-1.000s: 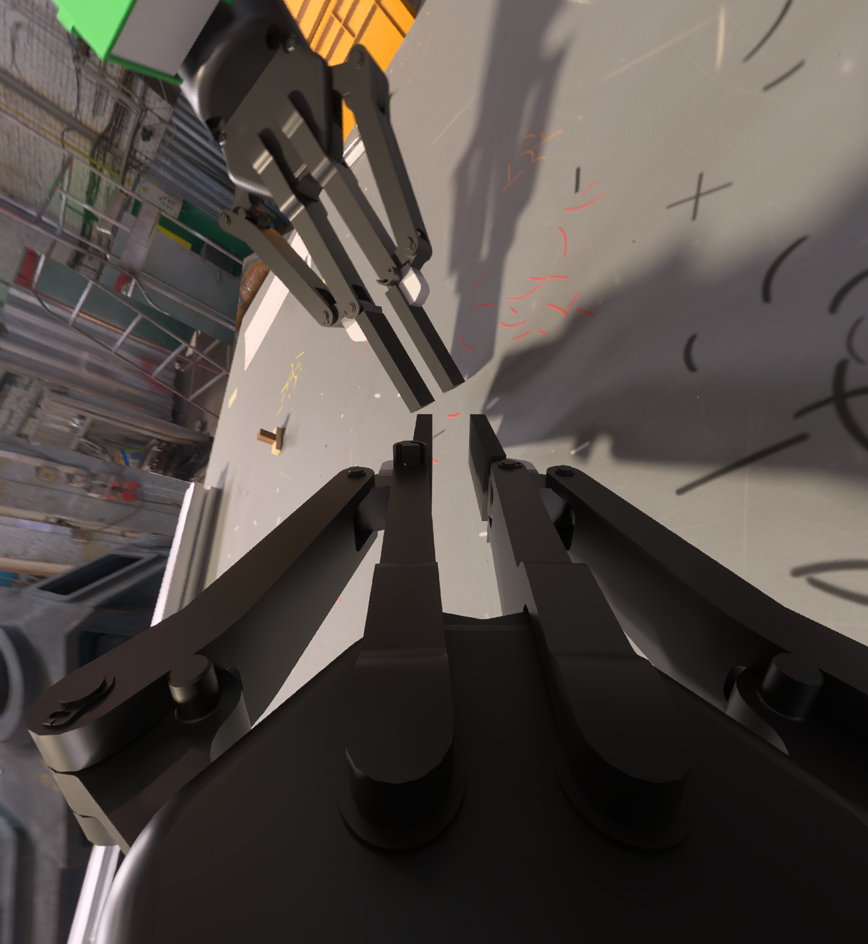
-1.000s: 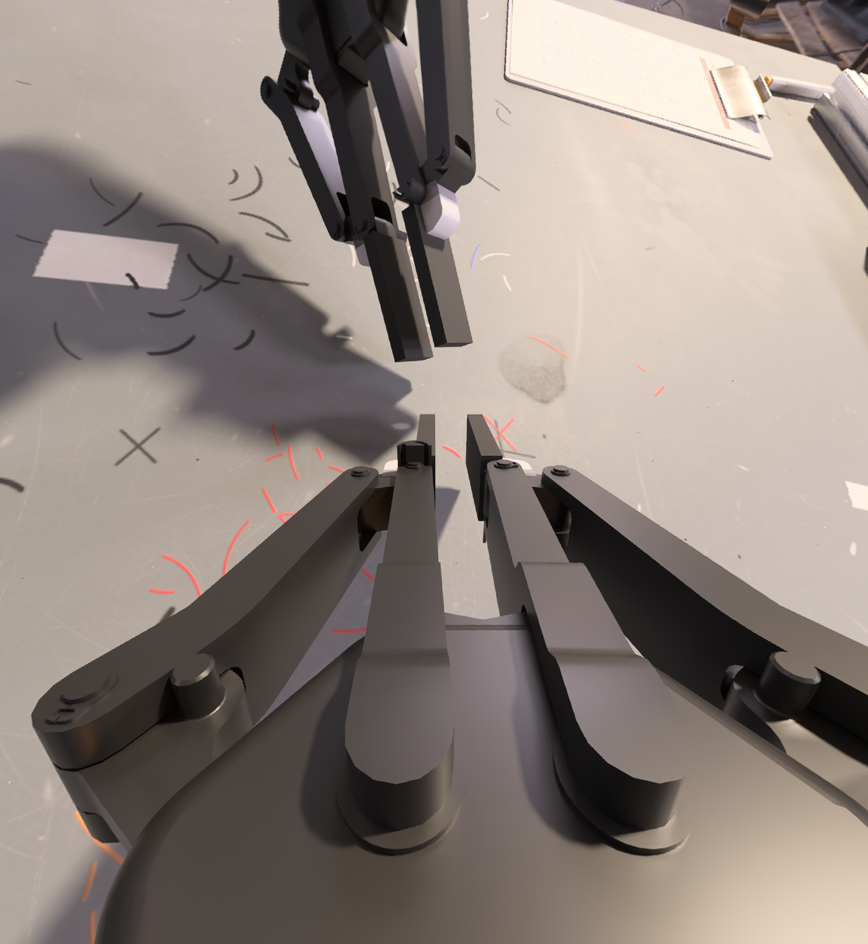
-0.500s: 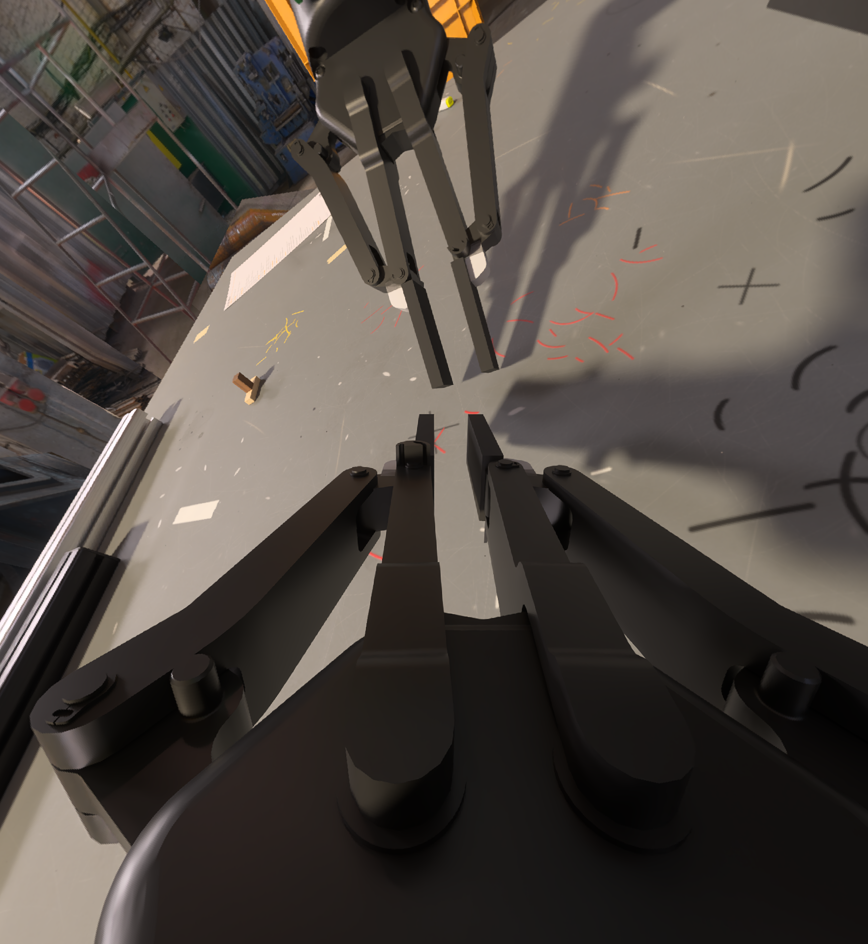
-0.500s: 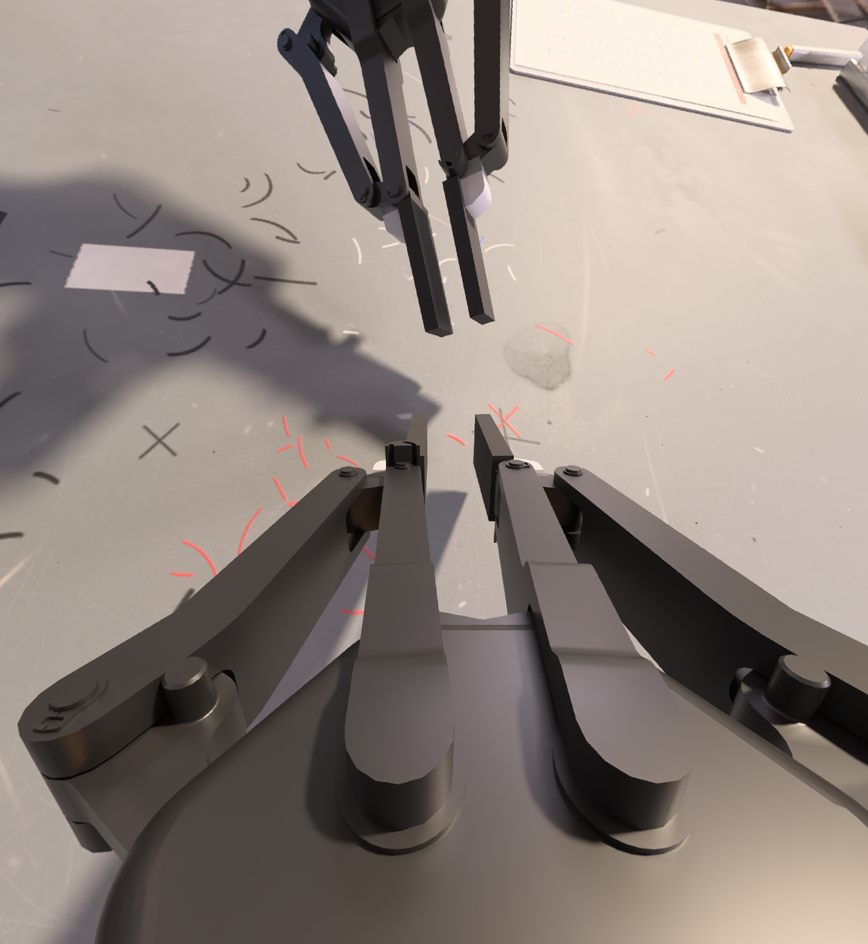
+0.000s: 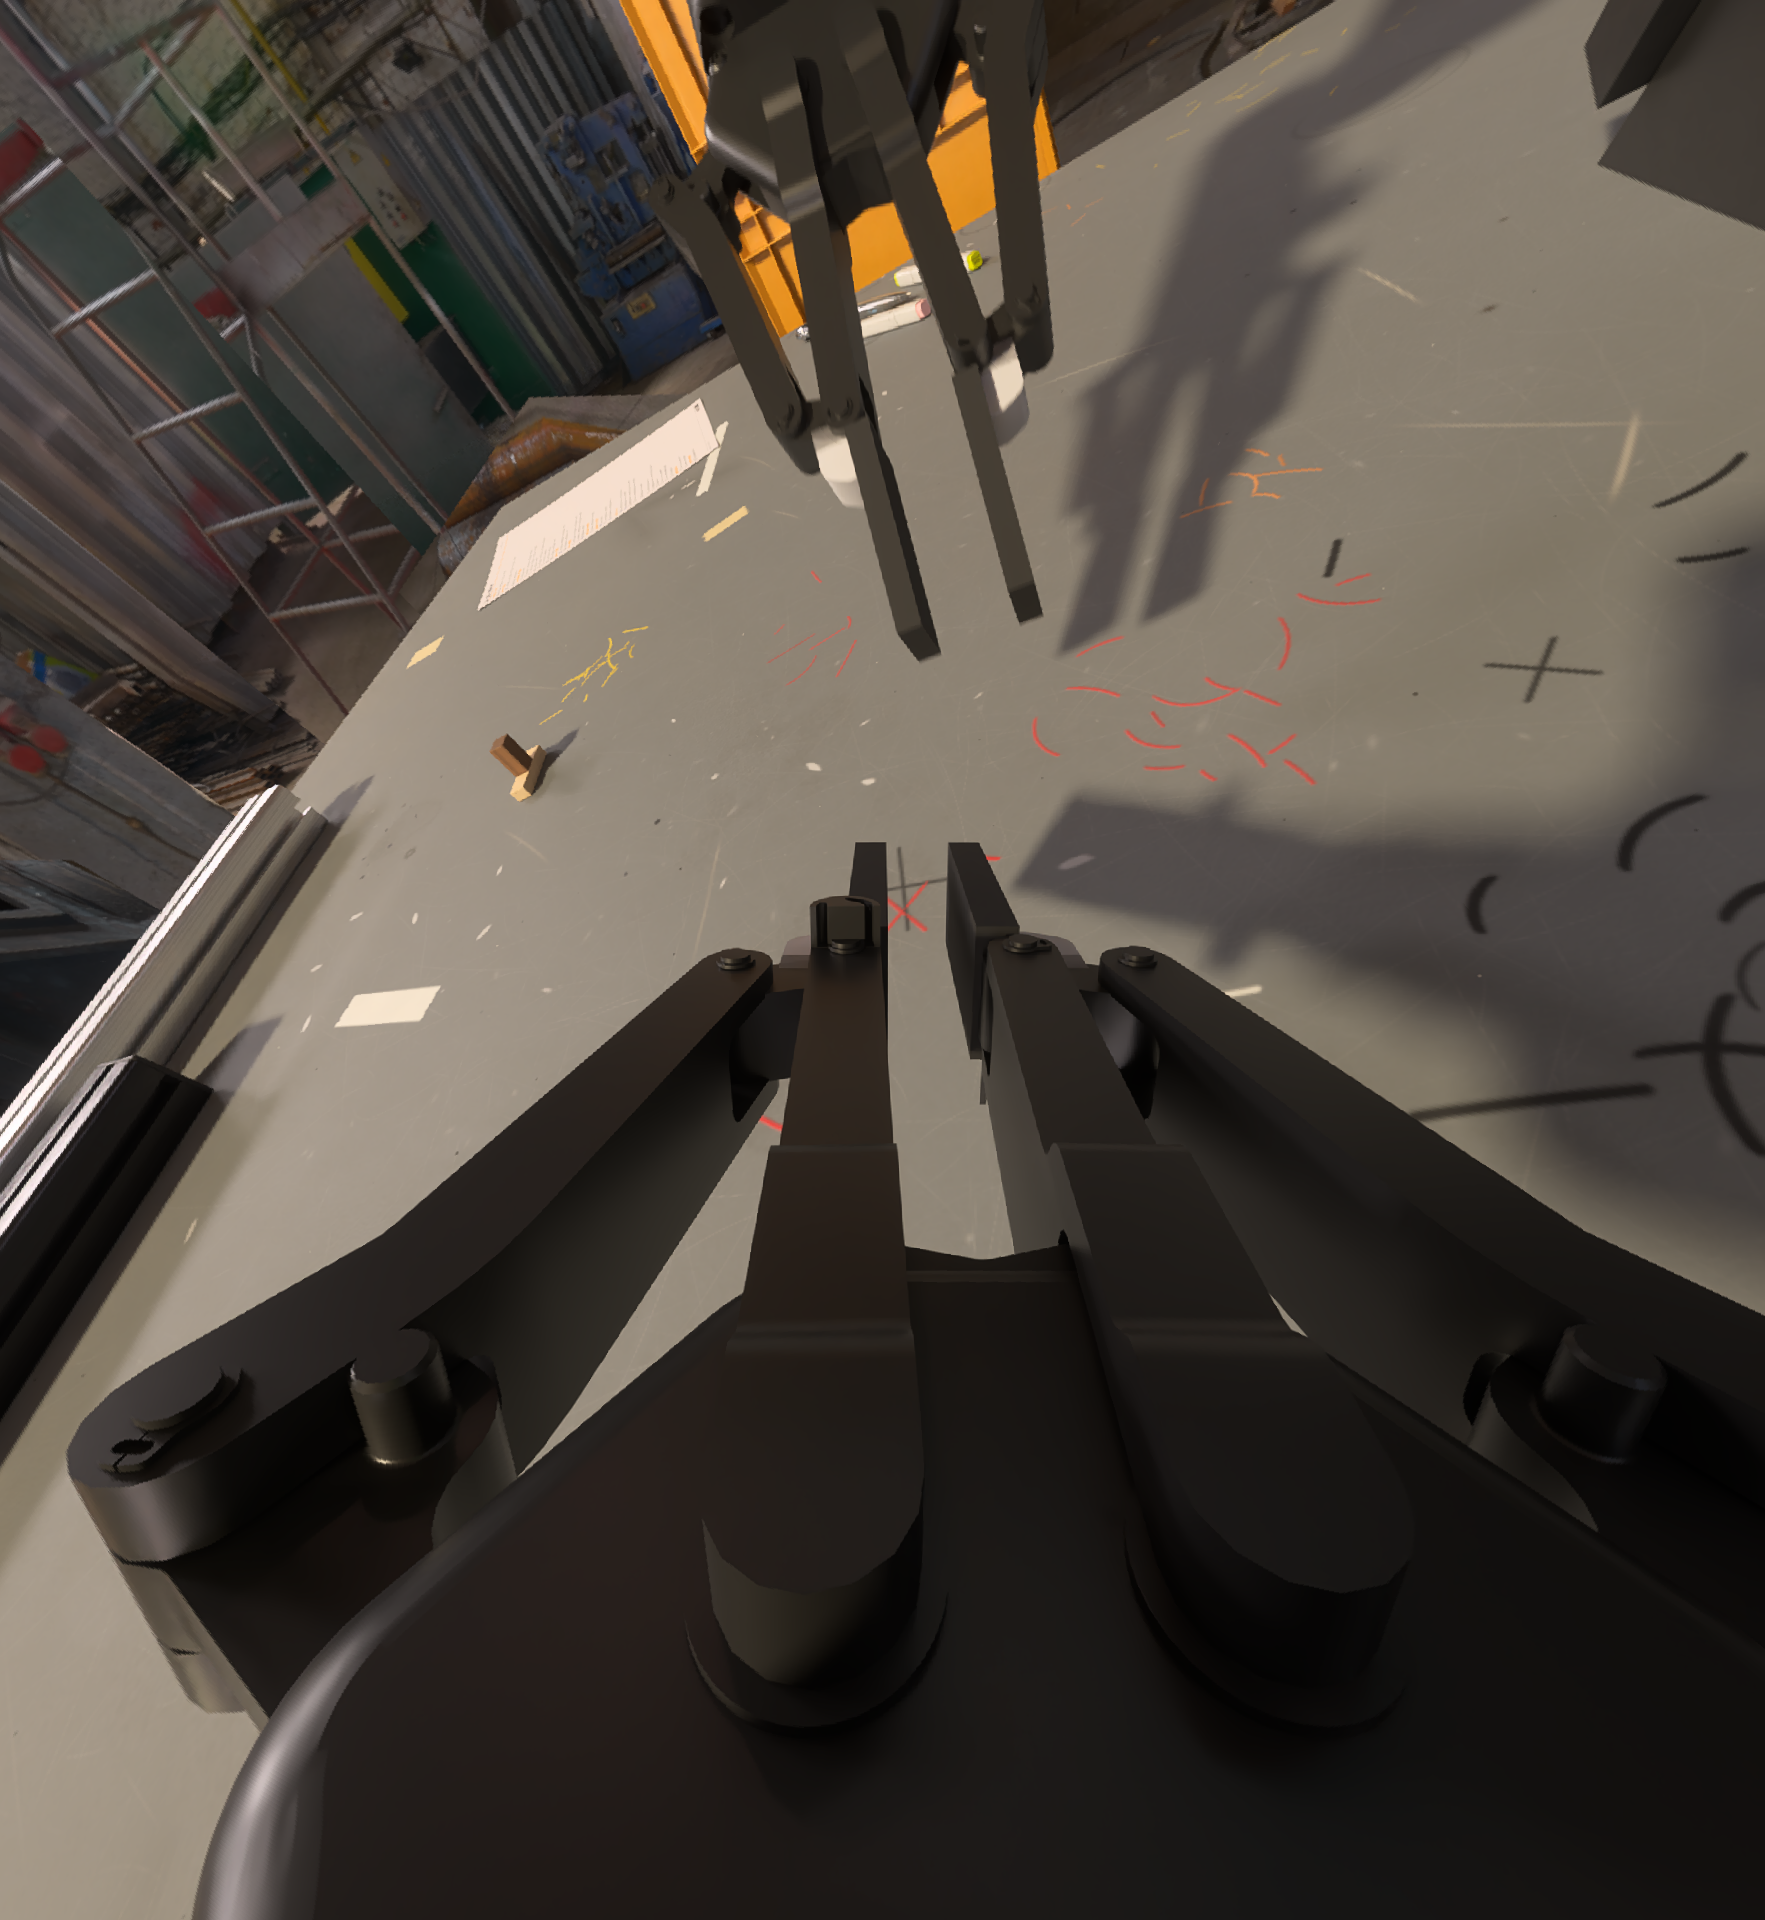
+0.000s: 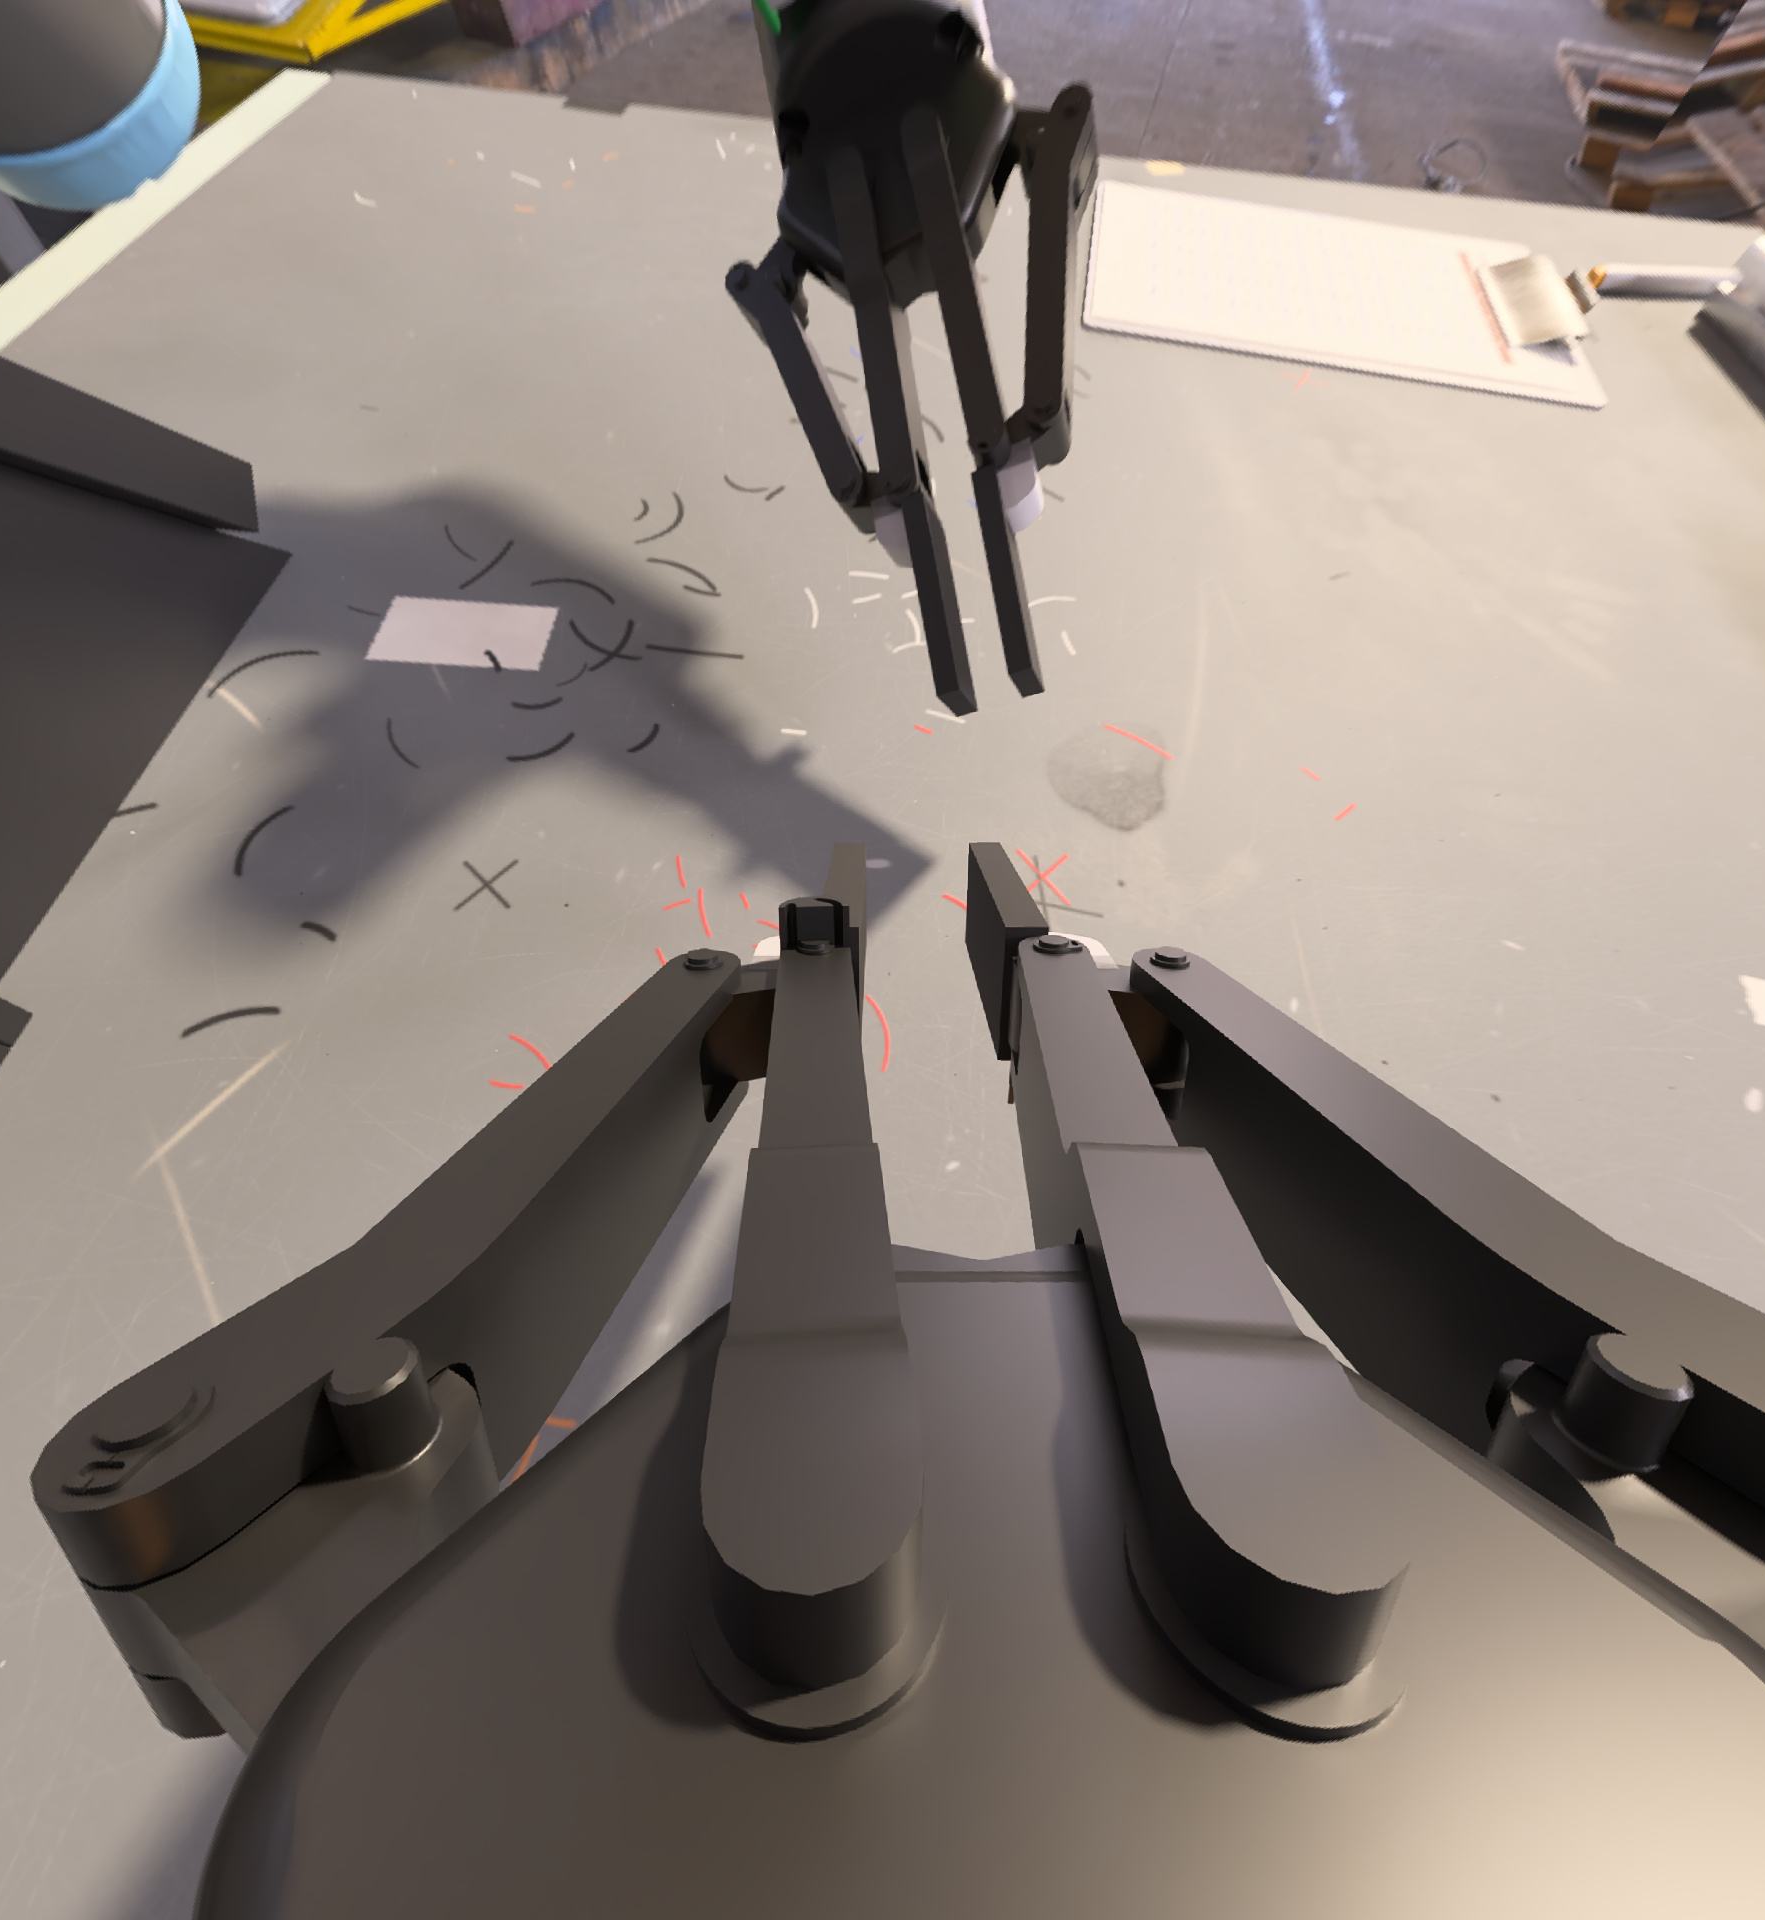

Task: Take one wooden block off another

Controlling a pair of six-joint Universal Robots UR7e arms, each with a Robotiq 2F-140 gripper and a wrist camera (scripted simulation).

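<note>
Two small wooden blocks stand on the grey table (image 5: 649,1039) at the left of the left wrist view: a dark brown block (image 5: 508,750) lies across a pale block (image 5: 528,783). They do not show in the right wrist view. My left gripper (image 5: 916,862) hangs above the table, far right of the blocks, its jaws close together and empty; it also shows in the right wrist view (image 6: 989,698). My right gripper (image 6: 916,862) faces it, jaws a little apart and empty; it also shows in the left wrist view (image 5: 973,632).
A clipboard with paper (image 6: 1325,281) lies at the table's far side, also in the left wrist view (image 5: 597,509). A dark box (image 6: 57,582) stands at the left. A metal rail (image 5: 130,997) runs along the table edge near the blocks. An orange crate (image 5: 743,208) stands behind.
Both grippers have drawn apart and risen, so more of the table shows. My right gripper's jaws have opened a little. The left jaws have not changed.
</note>
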